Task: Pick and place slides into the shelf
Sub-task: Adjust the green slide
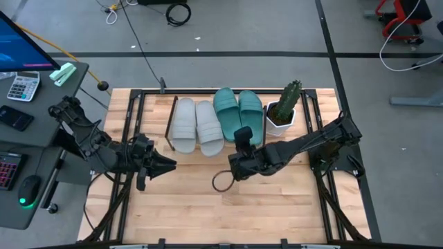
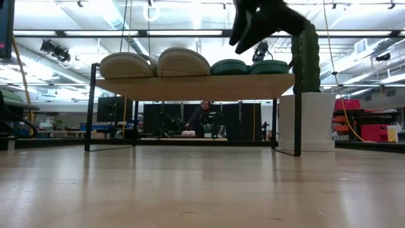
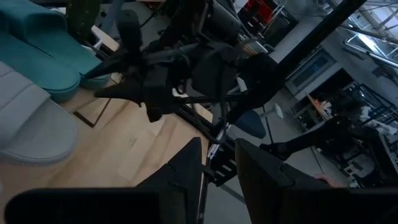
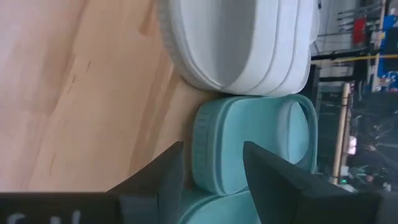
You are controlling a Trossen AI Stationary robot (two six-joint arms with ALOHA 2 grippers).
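All four slides (image 1: 217, 119) line the shelf (image 2: 190, 85); right gripper (image 1: 242, 135), jaws parted and empty, hovers over the teal pair's heels.

Four slides (image 1: 217, 117) side by side atop the shelf (image 2: 190, 85), potted cactus (image 1: 284, 107) just right.

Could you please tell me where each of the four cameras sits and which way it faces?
High view: overhead, straight down; both arms, four slides on the shelf, a cactus pot.
Low view: tabletop height, level under the shelf; one gripper at top.
Left wrist view: past the left gripper, toward the right arm.
Right wrist view: past the right gripper, onto a teal slide.
All four views show the slides.
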